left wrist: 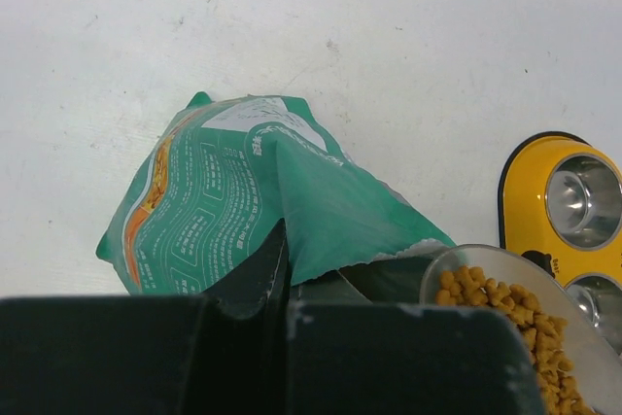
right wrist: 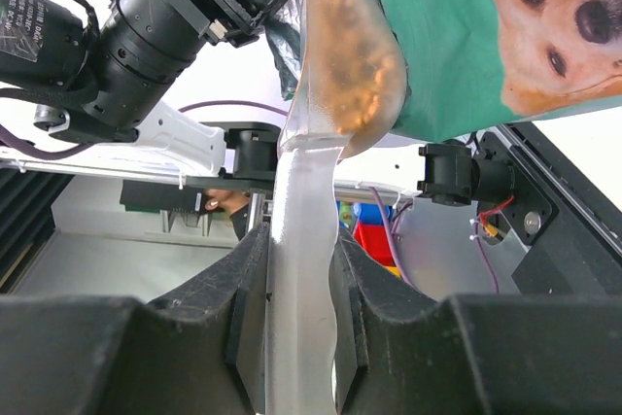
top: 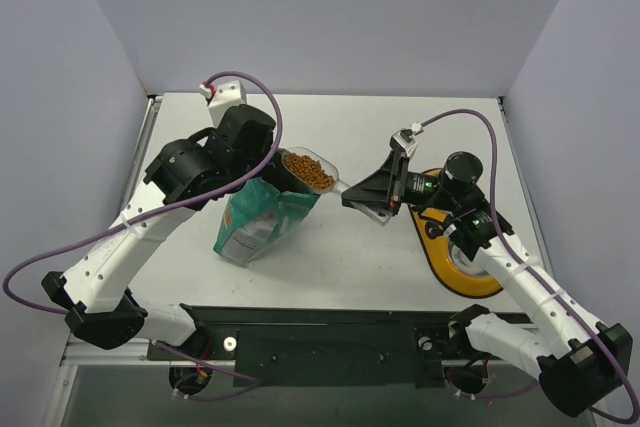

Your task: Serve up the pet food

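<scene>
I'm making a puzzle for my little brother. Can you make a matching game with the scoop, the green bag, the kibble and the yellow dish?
Things:
1. scoop
2. green bag
3. kibble
4. yellow dish

States:
a. its steel bowls look empty
b. heaped in the scoop
c. handle clamped by the right gripper
d. top edge pinched by the left gripper

Pairs: 1-c, 2-d, 3-b, 4-a
</scene>
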`<state>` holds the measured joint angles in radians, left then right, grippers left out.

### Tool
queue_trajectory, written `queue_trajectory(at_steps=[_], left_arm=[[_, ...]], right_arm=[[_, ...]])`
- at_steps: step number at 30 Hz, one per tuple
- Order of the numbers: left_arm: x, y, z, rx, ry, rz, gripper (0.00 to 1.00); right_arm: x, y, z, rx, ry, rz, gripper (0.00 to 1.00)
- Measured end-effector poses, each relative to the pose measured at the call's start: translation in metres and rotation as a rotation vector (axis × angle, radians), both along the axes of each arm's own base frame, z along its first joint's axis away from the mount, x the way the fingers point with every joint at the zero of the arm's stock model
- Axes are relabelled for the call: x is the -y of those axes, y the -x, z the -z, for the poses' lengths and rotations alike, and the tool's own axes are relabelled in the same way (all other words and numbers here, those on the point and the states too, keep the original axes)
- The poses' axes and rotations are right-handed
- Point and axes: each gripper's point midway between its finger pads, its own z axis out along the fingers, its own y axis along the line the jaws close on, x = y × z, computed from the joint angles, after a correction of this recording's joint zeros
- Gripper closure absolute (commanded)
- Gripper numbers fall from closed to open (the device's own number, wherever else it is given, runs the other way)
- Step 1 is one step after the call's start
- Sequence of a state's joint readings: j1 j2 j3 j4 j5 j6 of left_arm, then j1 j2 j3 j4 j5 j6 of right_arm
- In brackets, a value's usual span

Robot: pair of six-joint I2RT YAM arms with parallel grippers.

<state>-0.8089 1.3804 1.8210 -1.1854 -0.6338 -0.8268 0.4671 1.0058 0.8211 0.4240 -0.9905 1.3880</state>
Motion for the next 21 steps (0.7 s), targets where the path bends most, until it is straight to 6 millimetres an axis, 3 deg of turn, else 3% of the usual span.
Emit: queue_trajectory(at_steps=[13, 21], left_arm=[[-0.013, -0.005, -0.002, 0.026, -0.003, -0.101, 1.0], [-0.017, -0.002, -0.002, 0.036, 0.011, -0.112, 1.0]], right_arm=[[0.021, 0.012, -0.003, 0.014, 0.047, 0.091, 1.0], [0.049, 0.0, -0.016, 0.049, 0.044, 0.265, 1.0]])
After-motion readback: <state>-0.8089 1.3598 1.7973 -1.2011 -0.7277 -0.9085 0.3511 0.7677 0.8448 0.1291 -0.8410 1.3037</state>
